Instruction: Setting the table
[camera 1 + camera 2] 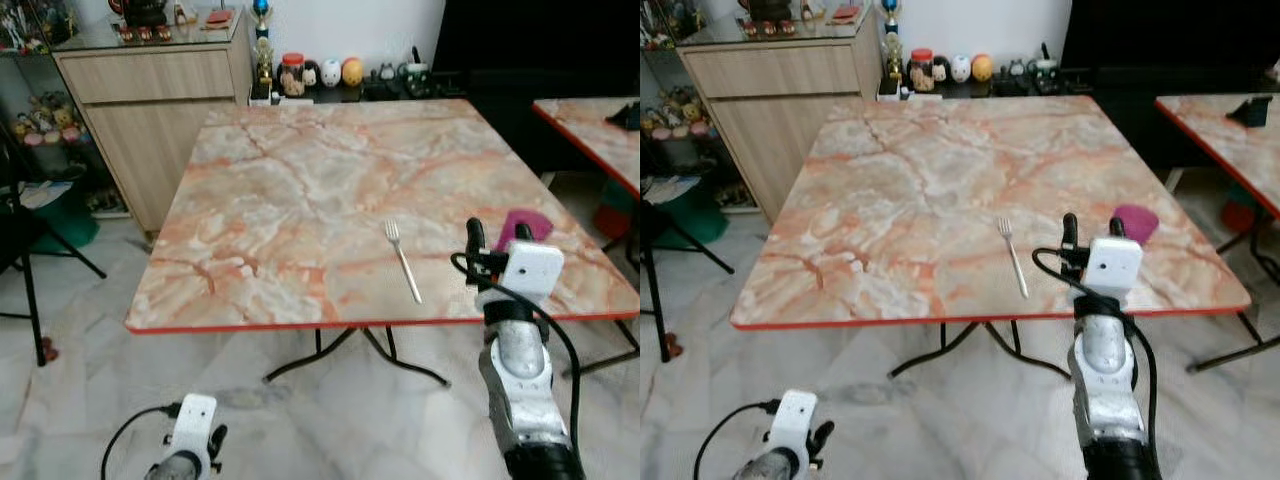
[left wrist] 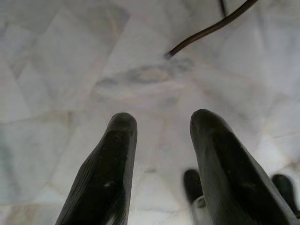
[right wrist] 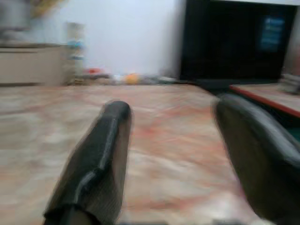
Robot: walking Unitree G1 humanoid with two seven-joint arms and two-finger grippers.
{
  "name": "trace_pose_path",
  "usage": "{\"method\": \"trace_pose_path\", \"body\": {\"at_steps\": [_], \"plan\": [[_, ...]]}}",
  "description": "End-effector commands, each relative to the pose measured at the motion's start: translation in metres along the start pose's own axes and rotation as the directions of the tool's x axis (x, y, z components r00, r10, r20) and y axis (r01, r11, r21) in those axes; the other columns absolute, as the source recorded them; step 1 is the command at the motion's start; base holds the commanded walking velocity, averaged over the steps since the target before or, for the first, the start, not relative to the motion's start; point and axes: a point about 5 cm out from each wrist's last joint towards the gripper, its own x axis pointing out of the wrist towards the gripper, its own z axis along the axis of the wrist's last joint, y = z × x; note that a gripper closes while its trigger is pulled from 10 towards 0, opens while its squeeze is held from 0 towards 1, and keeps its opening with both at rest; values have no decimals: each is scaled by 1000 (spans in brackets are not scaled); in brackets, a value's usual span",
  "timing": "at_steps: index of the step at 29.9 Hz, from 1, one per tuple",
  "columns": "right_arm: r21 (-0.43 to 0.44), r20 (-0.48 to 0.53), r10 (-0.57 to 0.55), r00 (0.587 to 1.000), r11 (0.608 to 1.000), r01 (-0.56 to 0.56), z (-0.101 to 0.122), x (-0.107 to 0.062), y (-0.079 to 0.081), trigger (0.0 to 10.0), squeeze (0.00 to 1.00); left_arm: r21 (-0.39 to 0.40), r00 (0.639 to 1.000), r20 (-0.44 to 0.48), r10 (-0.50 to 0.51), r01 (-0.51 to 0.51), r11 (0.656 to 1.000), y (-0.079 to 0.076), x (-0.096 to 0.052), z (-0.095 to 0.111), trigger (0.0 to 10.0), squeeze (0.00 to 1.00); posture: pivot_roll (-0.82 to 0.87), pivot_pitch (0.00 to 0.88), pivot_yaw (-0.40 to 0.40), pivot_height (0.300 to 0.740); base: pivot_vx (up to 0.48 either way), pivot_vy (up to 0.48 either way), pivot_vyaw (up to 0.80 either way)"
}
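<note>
A silver fork [image 1: 403, 262] lies on the marble-patterned table [image 1: 300, 190], tines pointing away from me, near the front edge. To its right sits a magenta object [image 1: 527, 224], partly hidden behind my right gripper [image 1: 497, 236]. That gripper is raised over the table's front right part, open, with nothing between its fingers [image 3: 101, 154]. My left gripper [image 2: 161, 124] hangs low over the floor at the left, open and empty.
A wooden cabinet [image 1: 160, 110] stands beyond the table's far left corner, with figurines and jars [image 1: 320, 75] along the wall. A second table [image 1: 595, 130] is at the right. A black stand's legs [image 1: 30, 290] are at the left. Folding table legs [image 1: 350, 350] cross below.
</note>
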Motion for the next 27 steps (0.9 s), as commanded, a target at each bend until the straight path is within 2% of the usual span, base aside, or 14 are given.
{"method": "trace_pose_path", "body": {"at_steps": [1,3,10,16,17,18,20,21,22,23,24,27], "plan": [[-12,-39,-21,999,1000,21,-5,-1,-9,10000,0,-6,1000,-4,-5,5,1000,-3,0,0,10000,0,-9,0,3,740,274,0,0],[6,-59,-27,998,1000,27,-8,-2,-11,10000,0,-7,1000,-5,-5,5,1000,-4,0,-1,10000,0,-8,0,2,740,276,0,0],[-41,-134,-34,990,999,29,-17,-1,-16,10000,0,-7,1000,-15,-3,2,1000,-4,0,-2,10000,0,-11,0,0,740,272,0,0],[22,-160,16,987,1000,-12,-19,-2,-12,10000,16,-7,1000,-19,-2,2,1000,-4,-1,-4,10000,0,-11,0,-1,740,129,0,0],[23,-163,29,986,999,-25,-19,-2,-10,10000,471,-7,1000,-19,-2,2,1000,-4,-1,-4,10000,0,-10,0,-1,740,0,0,0],[47,-180,67,981,997,-60,-20,-3,-6,10000,1000,-8,1000,-21,-2,2,1000,-4,-1,-4,10000,0,-11,0,-2,740,0,0,0],[55,-188,78,979,996,-69,-21,-3,-4,10000,1000,-8,1000,-21,-2,2,1000,-4,-1,-4,10000,0,-11,0,-2,740,0,0,0],[63,-225,109,968,993,-97,-25,-4,0,10000,1000,-7,1000,-23,-2,2,1000,-4,-1,-5,10000,0,-12,0,-2,740,0,0,0],[76,-250,132,959,990,-116,-28,-4,3,10000,957,-7,1000,-25,-2,2,1000,-4,-1,-5,10000,0,-12,0,-2,740,0,0,0],[82,-257,139,956,989,-121,-29,-5,4,10000,957,-8,1000,-25,-2,2,1000,-4,-1,-5,10000,0,-12,0,-2,740,0,0,0],[79,-264,146,953,988,-130,-30,-5,5,10000,0,-8,1000,-25,-2,2,1000,-4,-1,-5,10000,0,-10,0,-3,740,0,0,0],[82,-282,183,942,983,-166,-32,-6,8,10000,0,-10,1000,-25,-1,1,1000,-4,-1,-5,10000,0,-9,0,-4,740,0,0,0]]}}
